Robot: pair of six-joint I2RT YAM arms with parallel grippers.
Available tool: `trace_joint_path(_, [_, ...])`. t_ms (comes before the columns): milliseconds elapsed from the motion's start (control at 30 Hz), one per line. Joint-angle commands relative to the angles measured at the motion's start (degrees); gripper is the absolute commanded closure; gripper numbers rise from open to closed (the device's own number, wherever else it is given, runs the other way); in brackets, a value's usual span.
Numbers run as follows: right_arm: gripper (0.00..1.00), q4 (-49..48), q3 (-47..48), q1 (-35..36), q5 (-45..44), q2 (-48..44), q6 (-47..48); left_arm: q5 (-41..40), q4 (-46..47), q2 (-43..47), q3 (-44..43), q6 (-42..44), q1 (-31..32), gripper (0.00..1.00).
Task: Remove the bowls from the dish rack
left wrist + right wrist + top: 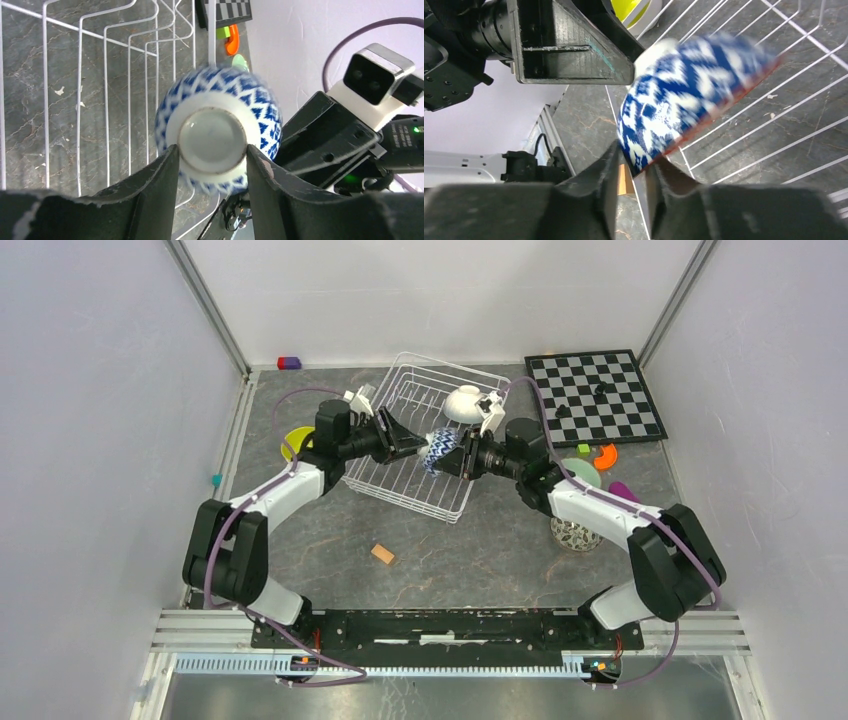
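Fingers [589,200] of the right gripper [636,166] stood almost together, pinched on the rim of a blue-and-white patterned ceramic bowl [684,95], one finger inside the lip and one outside. From the other side the left gripper [211,151] came at the same bowl. Its two dark fingers were set only as far apart as the plain white foot ring, with their inner faces against that ring on either side. The bowl was turned on its side between the two tools, foot towards the left arm and open mouth towards the right. It looked blurred in both wrist views. Seen from above, it was over the near right part of the white wire dish rack [400,500], clear of the wire floor. A plain white round bowl [463,403] sat at the rack's far right corner, just beside the right wrist.
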State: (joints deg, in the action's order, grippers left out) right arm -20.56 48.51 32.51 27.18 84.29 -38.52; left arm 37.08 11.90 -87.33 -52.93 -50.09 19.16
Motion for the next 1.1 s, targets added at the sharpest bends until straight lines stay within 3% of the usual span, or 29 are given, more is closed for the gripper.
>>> trace_joint_path(0, [0.88, -7.48, -0.21, 0.37, 2.26, -0.92, -1.88, 4.48, 6.64, 2.95, 0.78, -4.07, -0.05, 0.68])
trace_joint_path(33, [0.97, -7.29, -0.32, 0.36, 2.31, -1.28, -1.73, 4.45, 6.73, 3.4, 0.97, -3.91, 0.0, 0.59])
trace_joint_path(133, [1.0, -5.7, -0.52, 0.36, 2.07, -2.8, -0.08, 3.61, 6.28, 5.04, 1.81, -2.95, -0.02, 0.39])
trace_joint_path(267, [1.0, 3.66, 2.53, 0.34, 0.38, -6.59, 7.32, 0.17, 2.78, 9.14, 2.82, -0.56, -0.06, 0.31])
trace_joint_path(433, [1.0, 23.85, 10.28, 0.35, -8.71, -12.85, 22.06, -6.36, -5.43, 15.0, 2.48, 5.47, -0.03, 0.28])
trace_joint_path(600, [0.98, 33.85, 9.43, 0.36, -22.8, -21.34, 29.06, -10.16, -9.93, 17.78, 2.82, 7.74, -0.04, 0.27])
trace_joint_path(933, [1.0, 48.61, -2.39, 0.36, -55.48, -35.39, 18.75, -11.15, -11.61, 17.68, 1.58, 8.16, -0.03, 0.27])
trace_joint_path(1067, [1.0, 60.16, -0.6, 0.11, -58.2, -33.27, 12.17, -11.6, -11.64, 17.5, 1.41, 8.25, -0.06, 0.27])
